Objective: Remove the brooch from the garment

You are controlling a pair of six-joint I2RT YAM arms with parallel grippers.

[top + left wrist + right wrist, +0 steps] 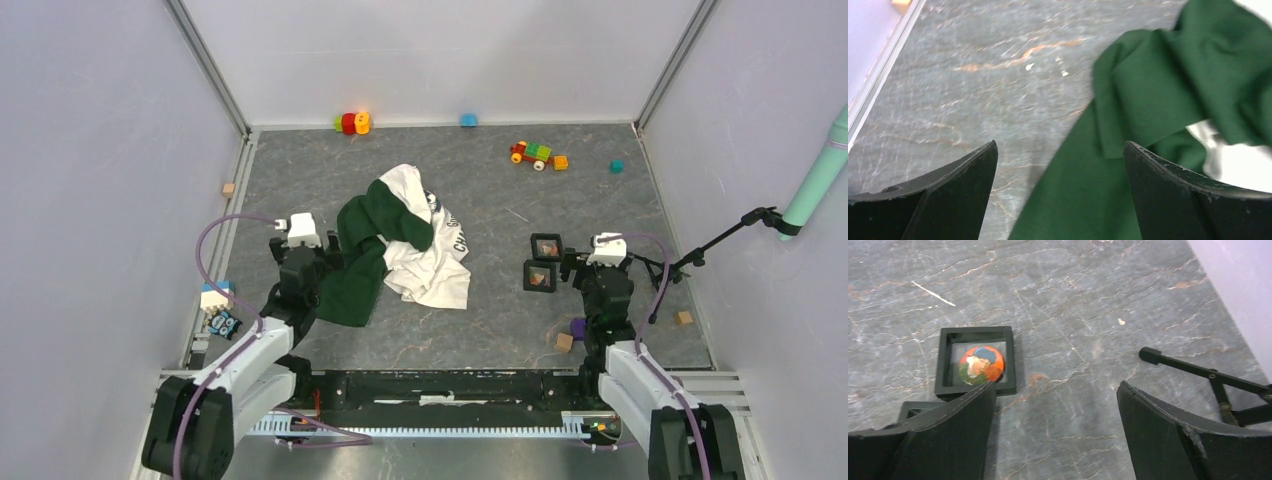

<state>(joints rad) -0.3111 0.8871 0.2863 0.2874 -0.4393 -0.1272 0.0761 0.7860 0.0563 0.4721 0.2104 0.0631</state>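
The garment (400, 245), dark green and cream-white with dark lettering, lies crumpled mid-table. Its green half fills the right of the left wrist view (1158, 85). A round orange brooch (980, 364) with a painted picture lies inside a black square frame (546, 247), away from the garment. A second black frame (539, 276) next to it also holds something orange-brown. No pin shows on the garment. My left gripper (305, 252) (1060, 145) is open and empty over the green edge. My right gripper (603, 262) (1056, 384) is open and empty, right of the frames.
A black stand (720, 240) (1208, 375) reaches in at the right below a mint tube (815, 180). Toys sit along the back: a red-yellow one (353, 123), a blue one (468, 119), a train (538, 155). Wooden cubes (565, 342) and a purple piece (578, 327) lie near the right arm.
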